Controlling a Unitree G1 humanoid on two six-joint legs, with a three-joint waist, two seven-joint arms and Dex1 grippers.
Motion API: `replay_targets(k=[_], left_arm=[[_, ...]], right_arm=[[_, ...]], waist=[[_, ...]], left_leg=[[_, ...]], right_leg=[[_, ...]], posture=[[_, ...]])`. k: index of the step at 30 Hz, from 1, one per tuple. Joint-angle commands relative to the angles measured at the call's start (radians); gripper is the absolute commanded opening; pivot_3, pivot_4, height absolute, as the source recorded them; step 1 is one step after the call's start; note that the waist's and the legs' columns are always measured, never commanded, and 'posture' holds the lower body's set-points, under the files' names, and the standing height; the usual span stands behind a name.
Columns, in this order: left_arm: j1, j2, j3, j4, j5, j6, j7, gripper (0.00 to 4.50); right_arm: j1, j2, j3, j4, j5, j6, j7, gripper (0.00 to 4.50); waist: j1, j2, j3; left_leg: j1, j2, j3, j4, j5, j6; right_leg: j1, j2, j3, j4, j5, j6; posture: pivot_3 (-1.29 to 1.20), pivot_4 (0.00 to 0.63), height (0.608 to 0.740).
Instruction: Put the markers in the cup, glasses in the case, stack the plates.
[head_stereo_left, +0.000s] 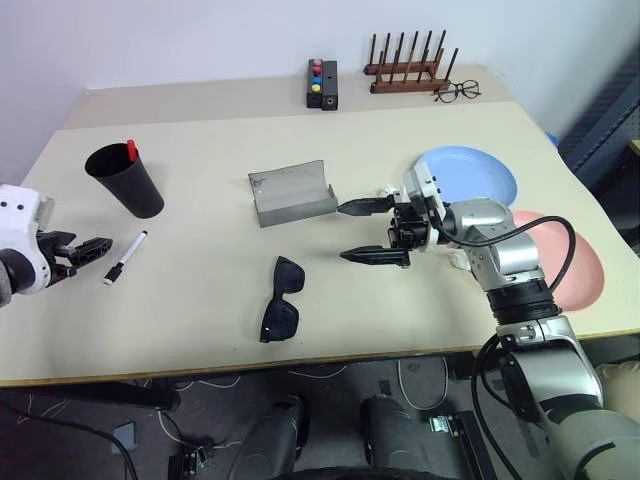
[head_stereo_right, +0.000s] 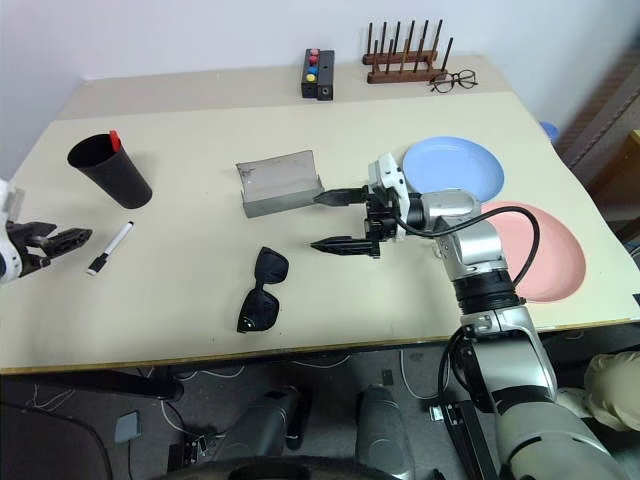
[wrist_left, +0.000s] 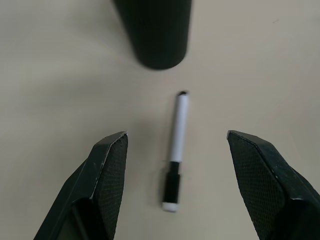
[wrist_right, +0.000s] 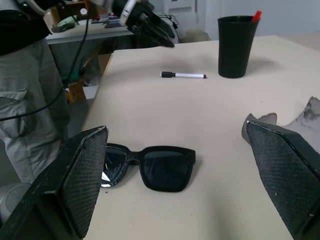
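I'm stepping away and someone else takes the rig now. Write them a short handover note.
Left gripper: open, empty, above the white marker lying on the table beside the cup.
Right gripper: open, empty, to the right of the case and the sunglasses.
Done: the red marker stands in the cup.
Left: white marker into the cup; sunglasses, lying on the table, into the open case; blue plate and pink plate lie side by side, unstacked.
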Motion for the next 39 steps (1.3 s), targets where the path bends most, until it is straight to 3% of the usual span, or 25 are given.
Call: replay_targets(k=[1,14,23,26,31,36,39], left_arm=[[-0.075,-0.028,-0.042,0.058,0.06,0.023,0.051,3.2],[-0.269,-0.087,-0.188,0.279,0.211,-0.026,0.049,3.2],[-0.355,-0.15,-0.348,0.387,0.311,-0.06,-0.054,3.2],[-0.368,-0.148,-0.367,0.406,0.337,-0.051,-0.078,2.36],[-0.37,-0.141,-0.362,0.422,0.349,-0.038,-0.098,0.05],[-0.336,-0.125,-0.329,0.384,0.337,-0.002,-0.109,0.05],[-0.304,-0.148,-0.244,0.277,0.264,0.046,-0.123,0.05]], right_arm=[[-0.004,0.009,0.009,-0.06,0.013,0.004,-0.001,4.5],[0.007,0.01,0.032,-0.035,-0.02,-0.057,0.01,4.5],[-0.005,0.017,0.028,-0.019,-0.022,-0.074,0.007,4.5],[-0.003,0.015,0.024,-0.023,-0.02,-0.074,0.004,4.5],[0.004,0.009,0.018,-0.028,-0.018,-0.073,-0.003,4.5],[0.004,0.008,0.018,-0.021,-0.021,-0.077,-0.007,4.5],[0.002,0.009,0.019,-0.013,-0.024,-0.083,-0.009,4.5]], waist=[[0.0,0.0,0.0],[0.001,0.0,0.0],[0.001,-0.001,0.0],[0.002,-0.001,0.0],[-0.002,-0.001,-0.001],[-0.006,0.0,-0.001],[-0.013,0.0,-0.001]], left_leg=[[0.0,0.0,0.0,0.0,0.0,0.0],[0.0,0.0,0.0,0.001,0.002,-0.004],[0.0,0.0,0.0,0.001,0.003,-0.005],[0.0,-0.001,0.0,0.002,0.003,-0.005],[0.0,-0.001,0.0,0.002,0.003,-0.005],[0.001,-0.001,0.0,0.002,0.003,-0.005],[0.001,-0.001,0.0,0.002,0.003,-0.005]], right_leg=[[0.0,0.0,0.0,0.0,0.0,0.0],[0.0,0.0,0.0,0.0,0.0,0.0],[0.0,0.0,0.0,0.001,0.0,0.0],[0.0,0.0,0.0,0.002,0.0,0.0],[0.0,0.0,0.0,0.003,0.0,0.0],[-0.001,0.0,0.0,0.004,0.0,0.0],[-0.001,0.0,0.0,0.004,0.0,0.0]], posture=[[0.0,0.15,0.74],[0.0,0.15,0.74],[0.0,0.15,0.74],[0.0,0.15,0.74],[0.0,0.15,0.74],[0.0,0.15,0.74],[0.0,0.15,0.74]])
